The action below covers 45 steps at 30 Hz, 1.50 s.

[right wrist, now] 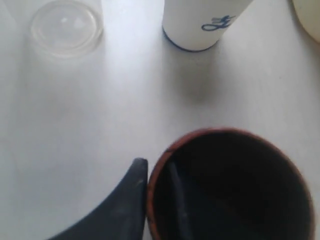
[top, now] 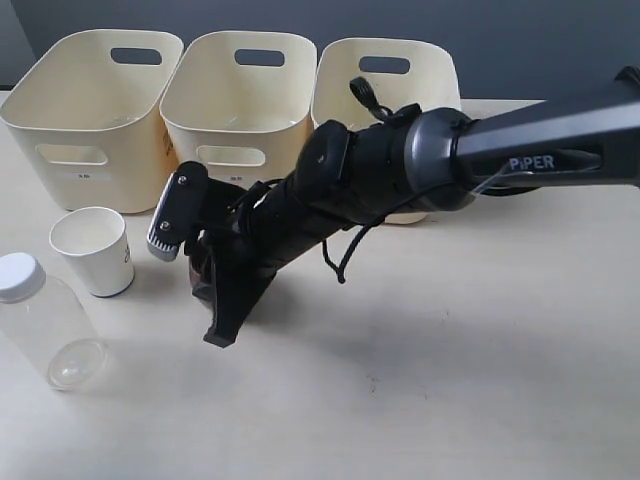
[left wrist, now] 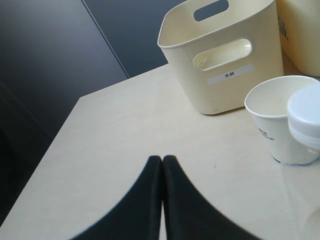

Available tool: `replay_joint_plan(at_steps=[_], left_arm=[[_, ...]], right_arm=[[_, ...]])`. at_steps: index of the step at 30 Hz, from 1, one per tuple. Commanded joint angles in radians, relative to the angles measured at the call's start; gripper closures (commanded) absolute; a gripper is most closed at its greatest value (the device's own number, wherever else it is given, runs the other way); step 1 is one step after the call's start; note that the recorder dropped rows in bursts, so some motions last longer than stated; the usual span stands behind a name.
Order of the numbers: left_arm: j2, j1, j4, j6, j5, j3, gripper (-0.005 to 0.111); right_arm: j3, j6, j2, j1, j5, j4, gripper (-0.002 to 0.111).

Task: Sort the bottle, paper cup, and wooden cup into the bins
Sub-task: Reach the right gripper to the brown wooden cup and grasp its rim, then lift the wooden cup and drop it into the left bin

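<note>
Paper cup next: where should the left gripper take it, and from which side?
Probably by the rim, from above: the paper cup stands upright, mouth open, so one finger can go inside the wall and one outside. Pick the rim arc facing the bins, since the bottle stands close on the opposite side. The left gripper is shut; open it first.

Bottle, two cups, three bins on table.
Clear bottle (top: pixel 42 322) upright beside white paper cup (top: pixel 95 250); brown wooden cup (right wrist: pixel 227 186) upright, mostly hidden; cream bins (top: pixel 240 95) in a row behind.

pale plain table (top: pixel 480 380), dark grey wall (top: pixel 540 50)
</note>
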Motion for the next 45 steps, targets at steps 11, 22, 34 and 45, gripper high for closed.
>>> replay_joint_plan(at_steps=[11, 22, 34, 45], left_arm=[[-0.003, -0.005, -0.001, -0.002, -0.009, 0.002, 0.107], [-0.003, -0.005, -0.001, -0.002, -0.009, 0.002, 0.107], [-0.003, -0.005, -0.001, -0.002, -0.009, 0.002, 0.107], [-0.003, -0.005, -0.001, -0.002, -0.009, 0.002, 0.107]], right_arm=[[-0.005, 0.239, -0.287, -0.003, 0.034, -0.249, 0.109], [-0.082, 0.282, -0.412, -0.001, -0.132, -0.257, 0.109], [-0.694, 0.264, 0.036, -0.004, -0.048, -0.265, 0.109], [-1.227, 0.3, 0.493, -0.07, 0.157, -0.235, 0.109]])
